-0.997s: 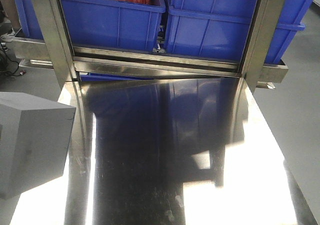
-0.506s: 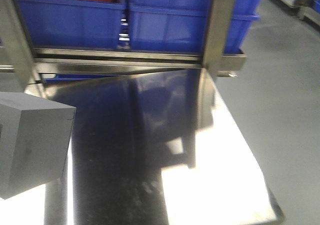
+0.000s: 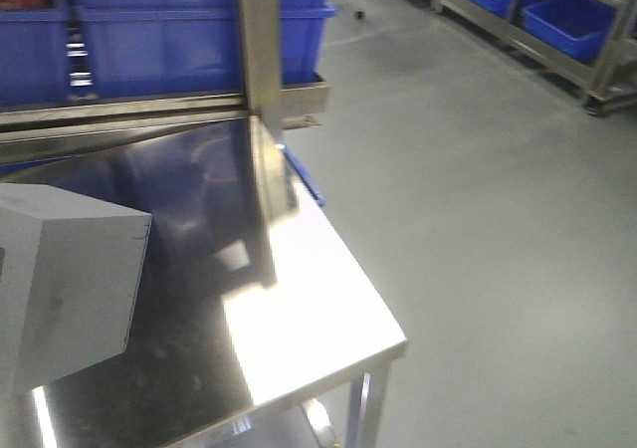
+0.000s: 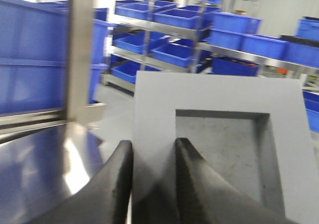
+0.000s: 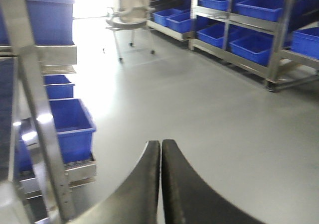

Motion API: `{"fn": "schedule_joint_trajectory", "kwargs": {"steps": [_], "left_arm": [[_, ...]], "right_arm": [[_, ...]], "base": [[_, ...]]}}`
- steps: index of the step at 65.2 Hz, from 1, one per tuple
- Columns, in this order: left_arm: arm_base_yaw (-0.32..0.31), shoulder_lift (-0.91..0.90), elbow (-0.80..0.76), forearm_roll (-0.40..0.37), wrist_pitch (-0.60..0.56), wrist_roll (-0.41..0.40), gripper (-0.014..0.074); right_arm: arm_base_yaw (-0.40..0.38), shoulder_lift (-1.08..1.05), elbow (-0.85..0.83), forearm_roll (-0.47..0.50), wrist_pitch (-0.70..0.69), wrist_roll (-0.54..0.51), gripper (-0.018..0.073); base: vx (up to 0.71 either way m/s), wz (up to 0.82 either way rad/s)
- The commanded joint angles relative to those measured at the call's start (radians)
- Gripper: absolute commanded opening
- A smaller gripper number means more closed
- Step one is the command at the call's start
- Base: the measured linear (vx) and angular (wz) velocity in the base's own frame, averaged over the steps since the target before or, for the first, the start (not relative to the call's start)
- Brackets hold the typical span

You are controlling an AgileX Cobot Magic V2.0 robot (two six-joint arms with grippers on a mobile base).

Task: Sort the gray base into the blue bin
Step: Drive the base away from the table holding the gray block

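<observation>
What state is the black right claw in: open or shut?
Shut: the black right claw has fingers pressed together, nothing between.

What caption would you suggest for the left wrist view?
Left gripper holds the gray base by its recess wall, blue bins behind.

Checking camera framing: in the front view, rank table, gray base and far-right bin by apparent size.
Largest: table.
Then gray base, inflated by nearness to the camera.
Smallest: far-right bin, far off, so true size unsure.
</observation>
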Motion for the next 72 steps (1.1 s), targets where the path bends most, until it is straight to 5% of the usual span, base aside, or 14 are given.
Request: {"fn": "schedule_joint_trajectory", "kwargs": {"steps": [1,72], "left_arm": [[-0.005,0.006,-0.030,-0.006,-0.106,-0.007,0.0038],[-0.005,0.006,-0.030,-0.006,-0.106,-0.007,0.0038]], "right_arm": [[0.000,0.001,0.001,-0.007,-0.075,-0.008,-0.0005],[0.000,0.001,0.001,-0.007,-0.075,-0.008,-0.0005]], "base": [[-0.09,-0.56],[0.04,-0.58]]}}
